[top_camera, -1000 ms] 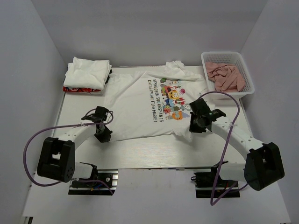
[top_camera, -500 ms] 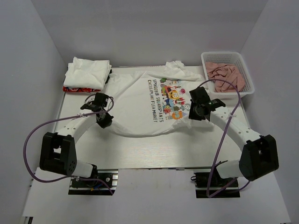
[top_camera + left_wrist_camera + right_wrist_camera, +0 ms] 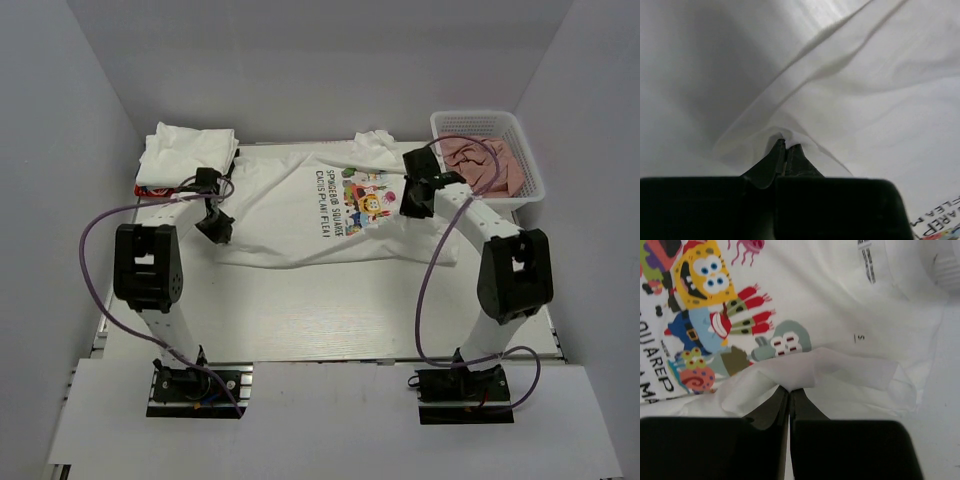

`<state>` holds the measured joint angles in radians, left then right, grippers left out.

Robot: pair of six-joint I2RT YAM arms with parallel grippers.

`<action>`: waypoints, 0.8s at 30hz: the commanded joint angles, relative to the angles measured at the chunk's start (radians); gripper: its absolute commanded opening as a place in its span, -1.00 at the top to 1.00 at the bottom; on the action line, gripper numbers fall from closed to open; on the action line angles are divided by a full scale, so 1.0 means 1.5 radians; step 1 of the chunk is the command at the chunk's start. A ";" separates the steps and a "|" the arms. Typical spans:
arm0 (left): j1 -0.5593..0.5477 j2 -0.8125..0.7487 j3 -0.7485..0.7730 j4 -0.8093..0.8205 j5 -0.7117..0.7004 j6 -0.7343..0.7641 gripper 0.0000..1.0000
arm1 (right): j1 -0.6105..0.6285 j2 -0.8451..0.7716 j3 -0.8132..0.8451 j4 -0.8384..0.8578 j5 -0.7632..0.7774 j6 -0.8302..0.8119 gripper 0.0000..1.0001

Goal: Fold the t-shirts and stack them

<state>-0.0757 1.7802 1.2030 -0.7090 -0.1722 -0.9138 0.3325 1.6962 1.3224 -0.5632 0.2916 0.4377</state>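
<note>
A printed t-shirt point(image 3: 290, 220) was held mid-fold.
The left jaws clenched the shirt near its hem, the right jaws near a shoulder; cloth seemed light, limp, best pinched at edges.

One spread printed t-shirt point(image 3: 290, 215), one folded pile of t-shirts point(image 3: 187, 155), one basket point(image 3: 470, 116) of pink cloths point(image 3: 485, 165), two grippers point(image 3: 218, 230) point(image 3: 413, 205)

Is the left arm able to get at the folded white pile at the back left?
Probably yes for reach: the left gripper hangs just beside the folded pile, with nothing between them. But it is shut on a fold of the printed t-shirt, so it would have to let go first.
</note>
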 commanded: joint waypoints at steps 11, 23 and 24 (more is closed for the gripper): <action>0.034 0.038 0.196 -0.051 -0.022 0.018 -1.00 | -0.040 0.251 0.289 -0.027 -0.077 -0.083 -0.81; 0.021 -0.093 0.045 0.010 0.017 0.030 -1.00 | -0.036 0.024 -0.089 0.173 -0.289 -0.082 -0.81; 0.021 -0.093 0.038 0.010 0.017 0.030 -1.00 | -0.033 0.024 -0.090 0.176 -0.295 -0.082 -0.81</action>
<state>-0.0357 1.6680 1.2858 -0.7090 -0.1623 -0.8822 0.2768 1.7485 1.2091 -0.4068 -0.0509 0.3267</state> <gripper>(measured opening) 0.997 0.904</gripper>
